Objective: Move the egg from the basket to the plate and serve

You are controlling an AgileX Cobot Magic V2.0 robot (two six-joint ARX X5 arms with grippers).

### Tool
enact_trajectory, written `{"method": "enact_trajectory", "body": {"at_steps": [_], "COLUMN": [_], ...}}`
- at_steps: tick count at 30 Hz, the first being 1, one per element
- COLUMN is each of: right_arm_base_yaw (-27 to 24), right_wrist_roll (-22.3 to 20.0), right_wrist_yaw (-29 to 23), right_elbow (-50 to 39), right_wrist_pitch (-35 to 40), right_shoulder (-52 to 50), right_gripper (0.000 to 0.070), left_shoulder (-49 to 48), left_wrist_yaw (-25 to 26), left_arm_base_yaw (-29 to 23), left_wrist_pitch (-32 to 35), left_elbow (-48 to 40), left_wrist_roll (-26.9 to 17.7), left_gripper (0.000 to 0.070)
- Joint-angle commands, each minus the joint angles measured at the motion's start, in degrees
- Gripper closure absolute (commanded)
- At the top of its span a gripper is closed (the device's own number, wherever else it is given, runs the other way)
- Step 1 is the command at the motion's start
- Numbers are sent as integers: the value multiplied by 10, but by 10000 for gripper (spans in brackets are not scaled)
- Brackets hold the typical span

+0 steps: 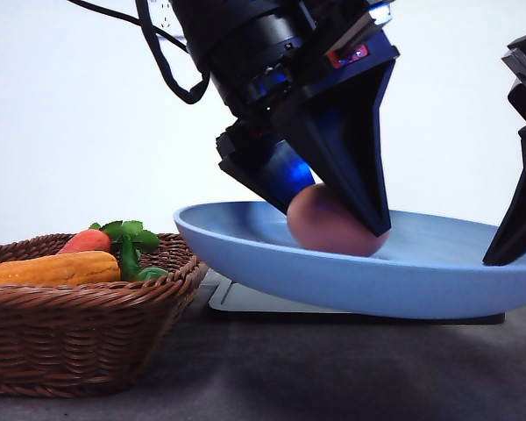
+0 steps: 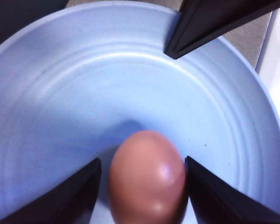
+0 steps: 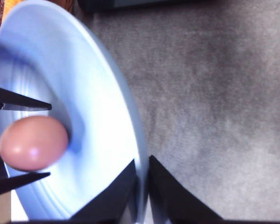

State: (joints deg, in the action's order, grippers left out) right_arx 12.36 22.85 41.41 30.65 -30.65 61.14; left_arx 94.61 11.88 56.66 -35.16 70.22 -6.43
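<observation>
Beside the plate [image 1: 245, 241] — basket [image 1: 88, 342] holding vegetables [image 1: 57, 267].

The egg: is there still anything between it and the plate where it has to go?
Nothing visible. The egg is already inside the plate, between the left gripper jaws, with bare blue surface around it. The right gripper grips the plate's rim with its jaws, apart from the egg.
</observation>
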Motion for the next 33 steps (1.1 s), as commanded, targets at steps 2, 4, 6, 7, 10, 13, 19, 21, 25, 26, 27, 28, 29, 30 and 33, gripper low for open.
{"method": "enact_trajectory", "body": {"at_steps": [2,4,6,7,10,13,19,21,25,26,27,28,29,30,33], "right_arm_base_yaw": [2,2,0,-2,-14,-30,-75,-87,-103,-106,-108,-110,-110,-110,-110], "right_wrist_roll": [5,5,5,5,4,-3,-30,-41,-52,-53,-54,-54,-54,-54,-54], "right_wrist_yaw": [8,8,4,4,-6,-23,-40,-44,-44,-44,-44,-44,-44,-44,-43], "right_elbow": [3,5,11,15,34,53,111,136,198,214,229,246,261,276,317], "right_wrist_pitch": [6,6,5,5,2,2,2,2,2,2,2,3,3,4,3], "right_shoulder": [5,6,7,9,20,38,115,149,230,249,268,289,307,325,377], "right_gripper": [700,700,700,700,700,700,700,700,700,700,700,700,700,700,700], "left_shoulder": [7,-2,-16,-25,-59,-100,-192,-222,-279,-292,-304,-316,-327,-336,-361], "left_wrist_yaw": [1,3,3,3,3,3,3,3,3,3,3,3,3,3,3], "left_arm_base_yaw": [6,1,-6,-10,-23,-40,-77,-86,-98,-99,-100,-100,-101,-101,-101], "left_wrist_pitch": [0,0,0,1,-1,-10,-37,-48,-69,-73,-76,-79,-82,-85,-92], "left_elbow": [8,8,8,8,8,8,8,8,8,8,8,8,8,8,8], "left_wrist_roll": [15,30,37,41,43,43,44,45,46,46,46,46,46,46,46], "left_gripper": [321,321,321,322,322,323,324,324,324,324,324,324,324,324,324]}}
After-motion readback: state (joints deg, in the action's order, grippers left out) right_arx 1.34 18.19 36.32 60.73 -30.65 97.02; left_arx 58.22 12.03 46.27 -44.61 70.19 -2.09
